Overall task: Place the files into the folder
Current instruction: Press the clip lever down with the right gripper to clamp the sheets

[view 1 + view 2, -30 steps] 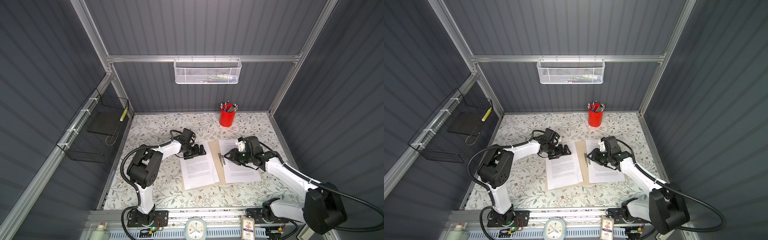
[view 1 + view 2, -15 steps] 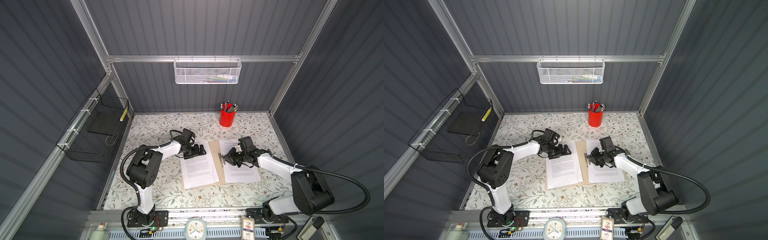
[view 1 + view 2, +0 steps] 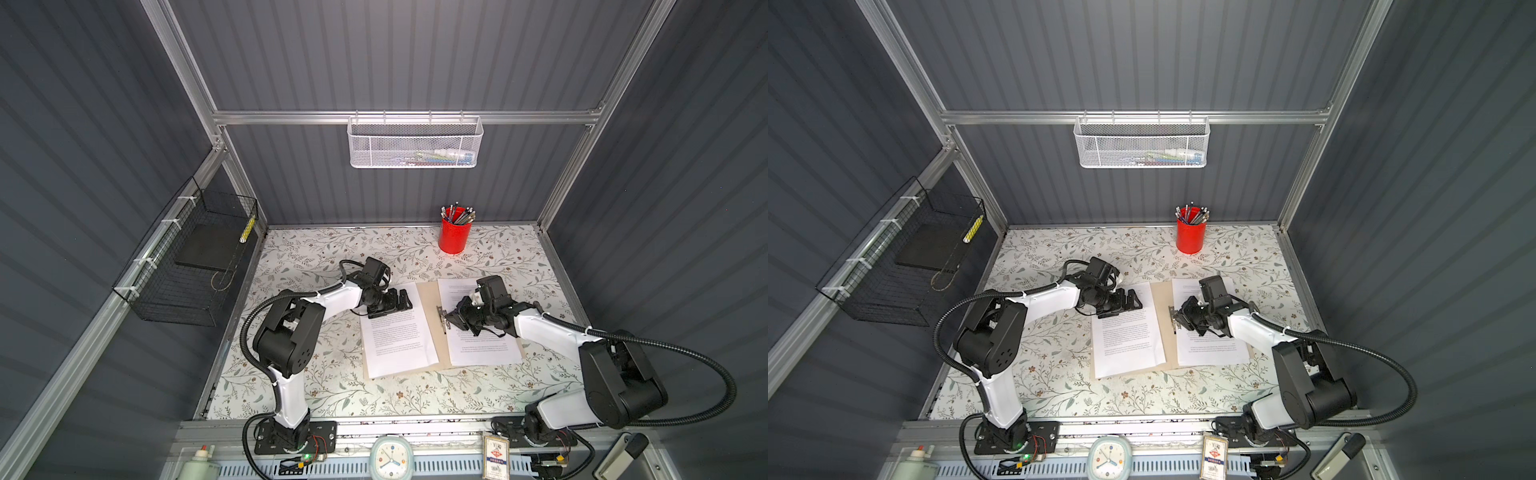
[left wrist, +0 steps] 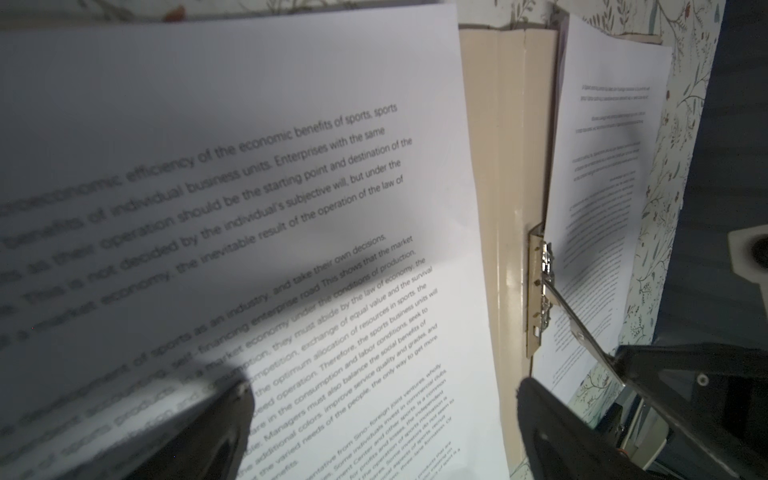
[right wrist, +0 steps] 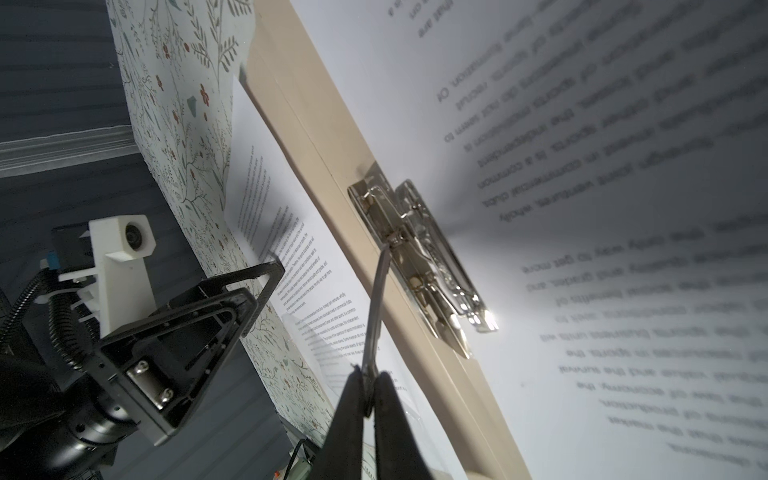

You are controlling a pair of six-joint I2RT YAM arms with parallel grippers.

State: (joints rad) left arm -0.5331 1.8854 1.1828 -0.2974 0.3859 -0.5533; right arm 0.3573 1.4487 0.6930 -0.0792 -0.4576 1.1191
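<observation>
One sheet point(image 4: 249, 124) lies under the gaping, empty left pincer point(image 4: 384, 386); the right pincer point(image 5: 368, 376) clamps the folder's point(image 5: 316, 137) clip lever point(image 5: 376, 299), apparently to open it.

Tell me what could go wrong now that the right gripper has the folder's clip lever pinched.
The right gripper pinches the thin clip lever only at its tip; it may slip free and the clip snap shut. The left sheet lies loose on the folder under the open left gripper; sliding it could crumple it.
</observation>
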